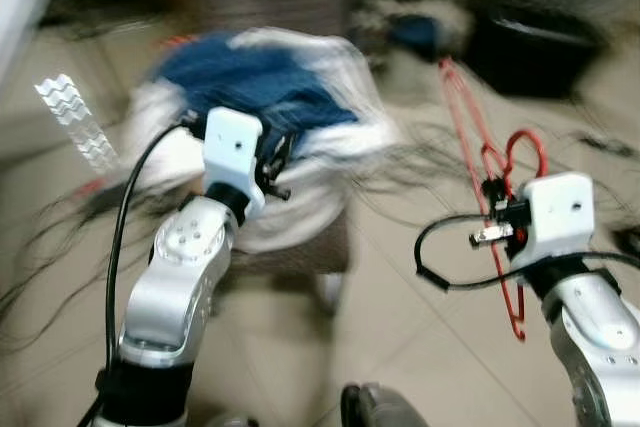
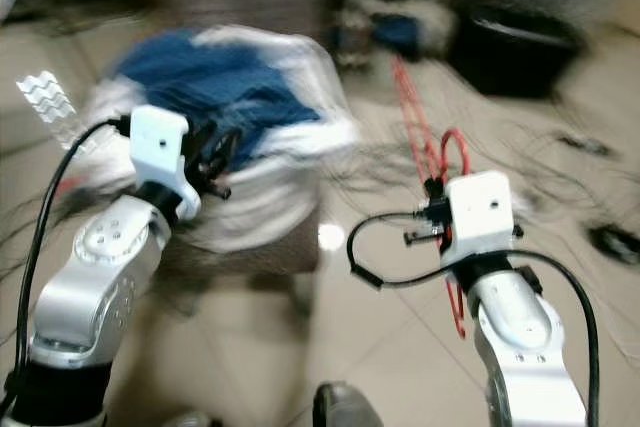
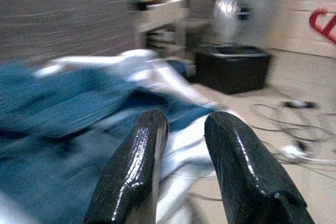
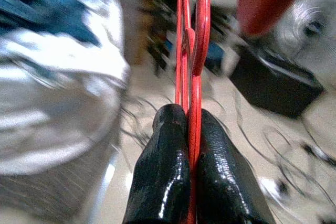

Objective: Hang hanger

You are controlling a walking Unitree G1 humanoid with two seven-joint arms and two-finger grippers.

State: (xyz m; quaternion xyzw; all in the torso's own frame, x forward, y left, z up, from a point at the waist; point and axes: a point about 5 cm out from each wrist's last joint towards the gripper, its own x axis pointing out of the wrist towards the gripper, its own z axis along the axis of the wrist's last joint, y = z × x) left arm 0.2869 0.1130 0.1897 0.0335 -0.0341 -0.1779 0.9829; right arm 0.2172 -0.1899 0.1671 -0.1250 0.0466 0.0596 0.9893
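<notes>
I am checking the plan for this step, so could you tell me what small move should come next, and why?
Probably keep the right gripper shut on the red hanger and hold it steady. The views are blurred, and nothing to hang it on can be made out. The left gripper is open over the clothes pile.

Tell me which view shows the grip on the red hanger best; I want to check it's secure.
The right wrist view: the right gripper is shut on the red hanger, wire pinched between both fingers. Both eye views are blurred, showing the hanger beyond the wrist. The left wrist view catches its far corner.
</notes>
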